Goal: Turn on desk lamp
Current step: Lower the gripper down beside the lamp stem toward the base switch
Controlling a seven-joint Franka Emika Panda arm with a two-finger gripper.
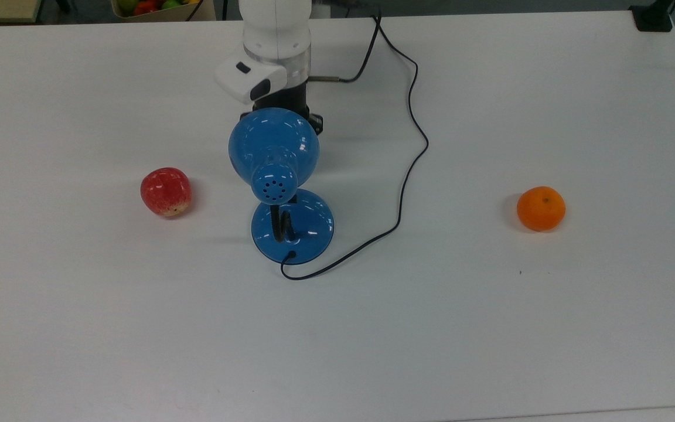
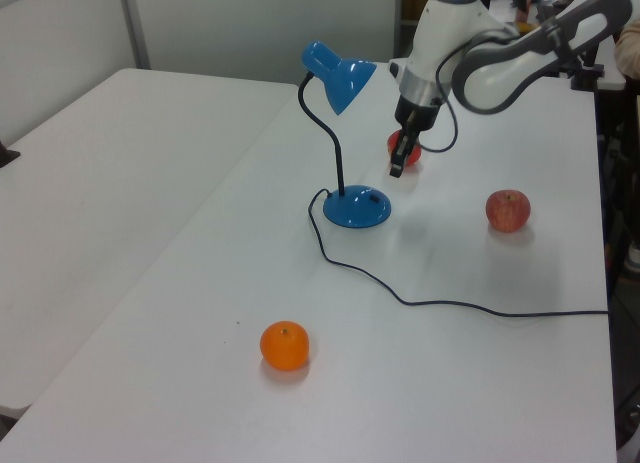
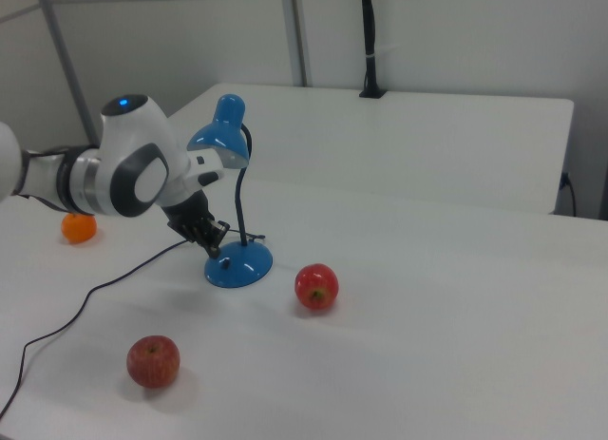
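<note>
The desk lamp stands mid-table, unlit: blue dome shade (image 1: 273, 146), black bendy neck, round blue base (image 1: 292, 225) and thin black cord (image 1: 413, 158). In the left view the shade (image 2: 340, 73) sits high above the base (image 2: 357, 207). My gripper (image 2: 397, 167) points down with its fingers together and nothing held, hovering just to the left view's right of the base and in front of a red apple (image 2: 410, 149). In the right view the gripper (image 3: 215, 249) hangs low beside the base (image 3: 238, 264). In the top view the shade hides the fingertips.
A red apple (image 1: 165, 191) lies at the top view's left and an orange (image 1: 541, 208) at its right. Another apple (image 2: 508, 210) sits near the left view's right edge. A fruit bin (image 1: 156, 8) and a black clamp (image 1: 654, 17) stand at the far table edge.
</note>
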